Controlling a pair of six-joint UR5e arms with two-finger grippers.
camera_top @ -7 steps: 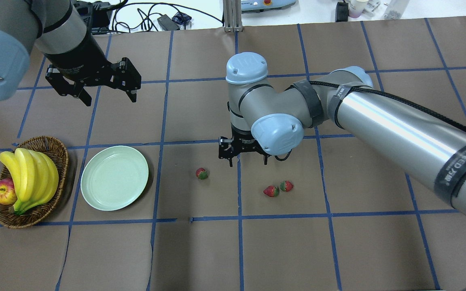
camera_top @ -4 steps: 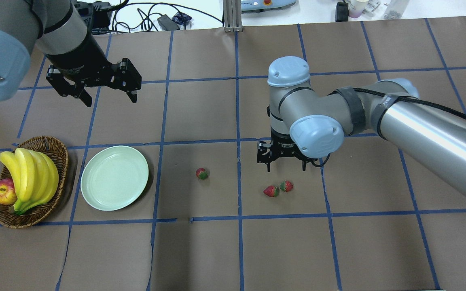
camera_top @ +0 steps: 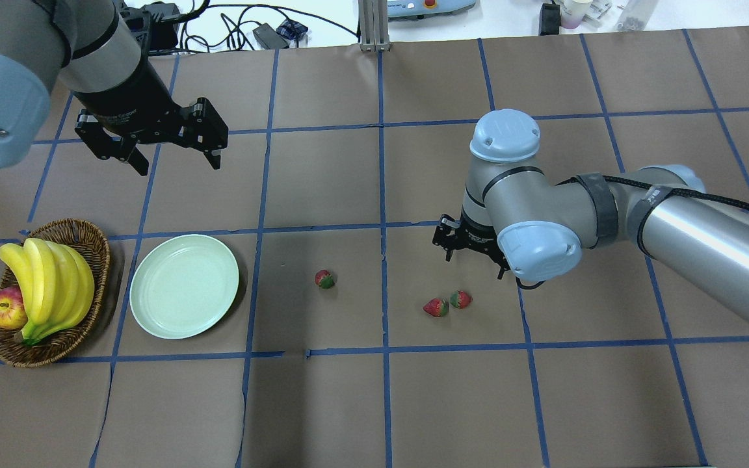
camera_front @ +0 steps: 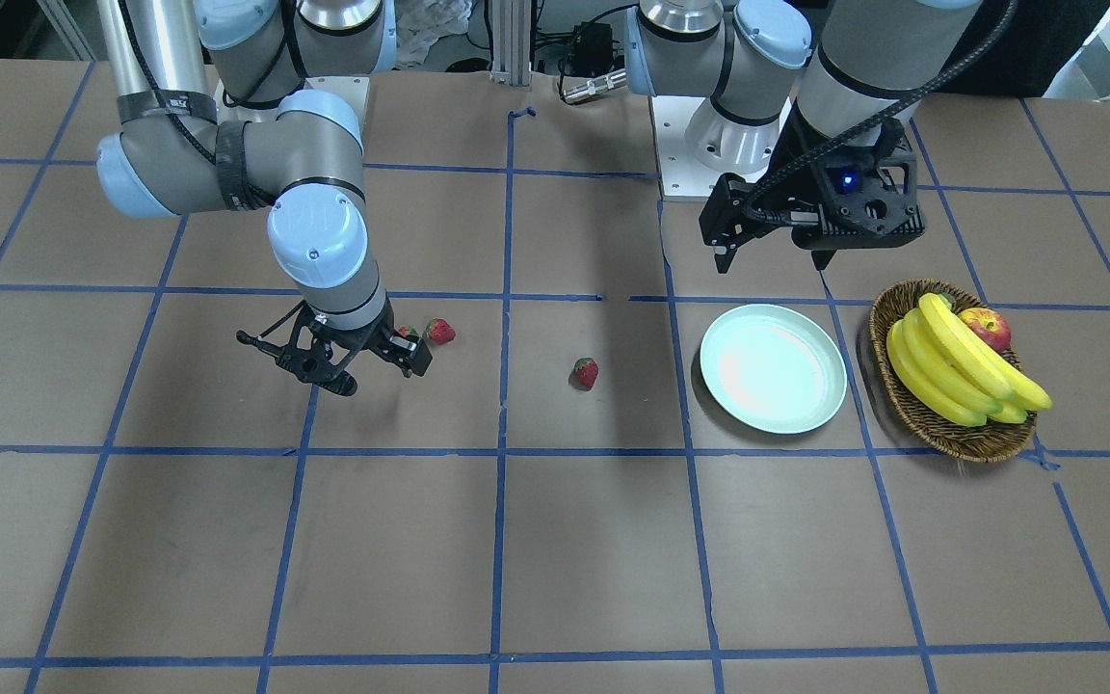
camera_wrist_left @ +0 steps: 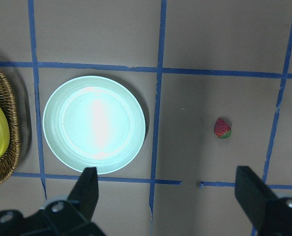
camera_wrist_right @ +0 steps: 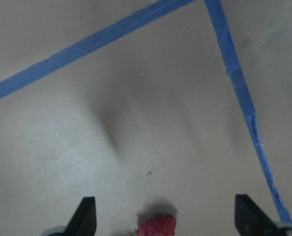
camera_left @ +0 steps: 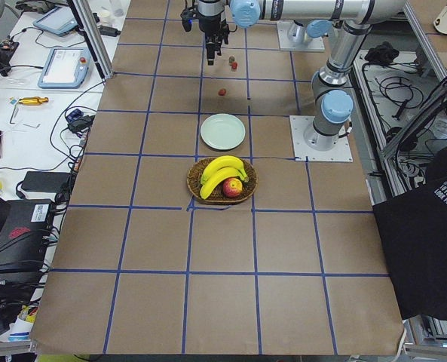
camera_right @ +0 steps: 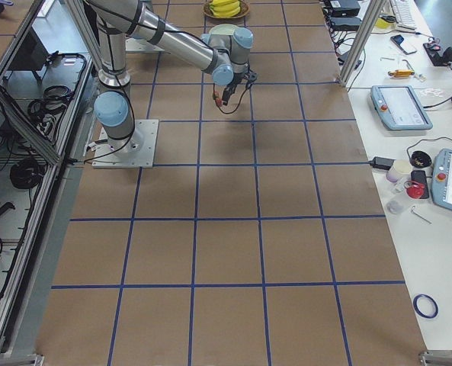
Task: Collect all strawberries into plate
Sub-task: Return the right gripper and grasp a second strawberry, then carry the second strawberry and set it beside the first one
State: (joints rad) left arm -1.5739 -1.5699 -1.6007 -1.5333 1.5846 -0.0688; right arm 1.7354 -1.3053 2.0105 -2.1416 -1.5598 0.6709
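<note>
Front-facing: shows right gripper (camera_front: 380, 376) spread, low at left of centre, near 2 berries (camera_front: 439, 332); puts lone berry (camera_front: 586, 372) mid-frame and plate (camera_front: 773, 368), holding none, to its right. Overhead: finds right gripper shifted rightward over 1 s, away from lone berry, toward the 2 berries at lower centre-right; leaves left gripper (camera_top: 178, 162) spread, parked upper left. Right wrist: catches 1 of the berries at bottom edge between spread jaws. Suggests a first pick soon; counts 0 of 3 collected.
</note>
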